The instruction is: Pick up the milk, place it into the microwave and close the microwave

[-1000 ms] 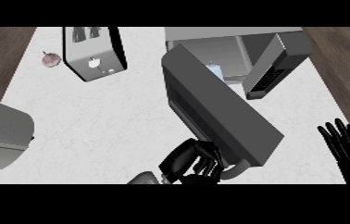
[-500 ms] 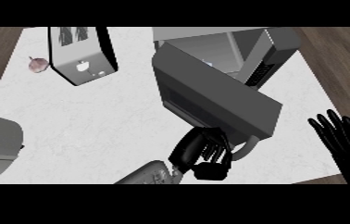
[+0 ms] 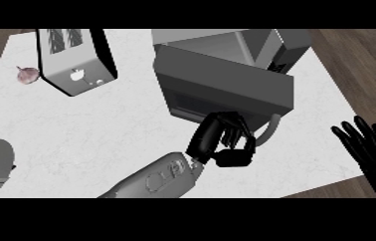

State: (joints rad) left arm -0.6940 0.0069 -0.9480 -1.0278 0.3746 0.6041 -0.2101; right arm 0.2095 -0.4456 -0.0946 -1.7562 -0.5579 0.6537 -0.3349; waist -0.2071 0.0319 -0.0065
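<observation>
The grey microwave (image 3: 283, 43) stands at the back right of the counter. Its door (image 3: 228, 85) is swung most of the way toward the body and still stands ajar, with a curved handle (image 3: 269, 130) at its near end. The door hides the inside, so no milk shows. My left hand (image 3: 219, 140) rests against the door's lower outer face, just left of the handle, with its fingers curled and nothing held in them. At the view's right edge my right hand (image 3: 358, 145) stays open, fingers up.
A silver toaster (image 3: 73, 60) lies at the back left, with a small pinkish bulb (image 3: 28, 74) beside it. A grey rounded object (image 3: 4, 163) pokes in at the left edge. The white counter (image 3: 95, 125) ends at wood flooring on the right.
The microwave door has swung further toward its body, and my left hand has followed it up and to the right. The right hand stayed at the right edge.
</observation>
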